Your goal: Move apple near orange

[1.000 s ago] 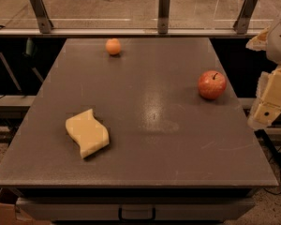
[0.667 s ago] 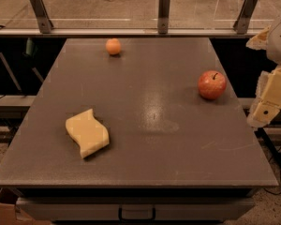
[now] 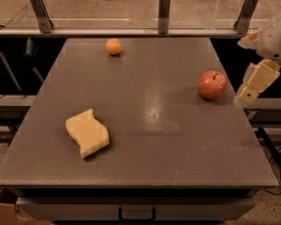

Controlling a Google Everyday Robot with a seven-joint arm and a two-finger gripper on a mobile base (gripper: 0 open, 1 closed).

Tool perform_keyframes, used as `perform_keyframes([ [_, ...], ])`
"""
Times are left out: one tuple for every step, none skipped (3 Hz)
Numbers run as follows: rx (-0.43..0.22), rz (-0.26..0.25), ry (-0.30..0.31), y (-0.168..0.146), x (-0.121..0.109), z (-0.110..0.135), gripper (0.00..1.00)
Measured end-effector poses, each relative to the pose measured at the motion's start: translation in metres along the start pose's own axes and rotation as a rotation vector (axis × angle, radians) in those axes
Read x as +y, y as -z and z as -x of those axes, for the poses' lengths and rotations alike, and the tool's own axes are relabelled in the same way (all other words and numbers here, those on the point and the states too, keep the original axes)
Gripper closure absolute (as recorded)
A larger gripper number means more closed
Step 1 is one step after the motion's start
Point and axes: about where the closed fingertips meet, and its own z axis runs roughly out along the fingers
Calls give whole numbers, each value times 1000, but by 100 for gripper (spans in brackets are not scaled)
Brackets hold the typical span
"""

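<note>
The red apple [image 3: 212, 85] with a short dark stem sits on the grey table [image 3: 145, 125] near its right edge. The small orange [image 3: 113, 46] sits at the far side of the table, left of the middle, well apart from the apple. My gripper [image 3: 255, 83] hangs at the right edge of the view, just right of the apple and a little above the table's edge. It holds nothing that I can see.
A yellow wavy sponge [image 3: 87, 132] lies on the near left part of the table. A glass barrier with metal posts [image 3: 164, 11] runs along the far edge. A cardboard box corner [image 3: 3, 210] shows at the bottom left.
My gripper has moved a little left and down, closer to the apple. The apple, the orange and the sponge have not moved.
</note>
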Motion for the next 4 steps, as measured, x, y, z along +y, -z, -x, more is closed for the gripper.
perform_keyframes([
  [-76, 52, -23, -39, -21, 1, 0],
  [-128, 92, -50, -81, -29, -5, 0],
  [-143, 93, -64, -105, -40, -12, 0],
  [-172, 86, -91, -114, -55, -13, 17],
])
